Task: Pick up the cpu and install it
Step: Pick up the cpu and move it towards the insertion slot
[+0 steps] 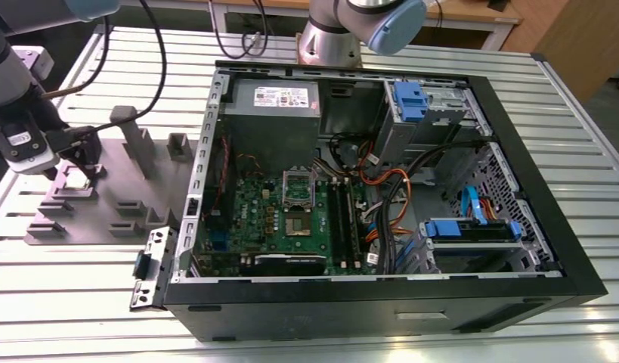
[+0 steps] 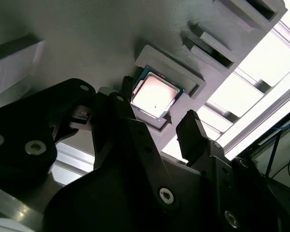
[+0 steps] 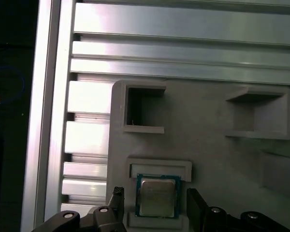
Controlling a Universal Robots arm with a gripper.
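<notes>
grey holder [image 3: 217, 159] on the counter [image 3: 183, 29] cradles the cpu [image 3: 157, 195], w/ my jaws hanging open either side, gripping nothing. pickup & install into the motherboard [image 1: 289, 219] both undone, imo.

Little print was legible: the white label [image 1: 280, 97] on the power supply [image 1: 273, 130] and the cpu [image 3: 157, 197] bore only unreadable marks.

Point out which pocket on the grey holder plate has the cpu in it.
The pocket between the gripper's fingers: the cpu lies in it, while the other pockets are hollow.
</notes>
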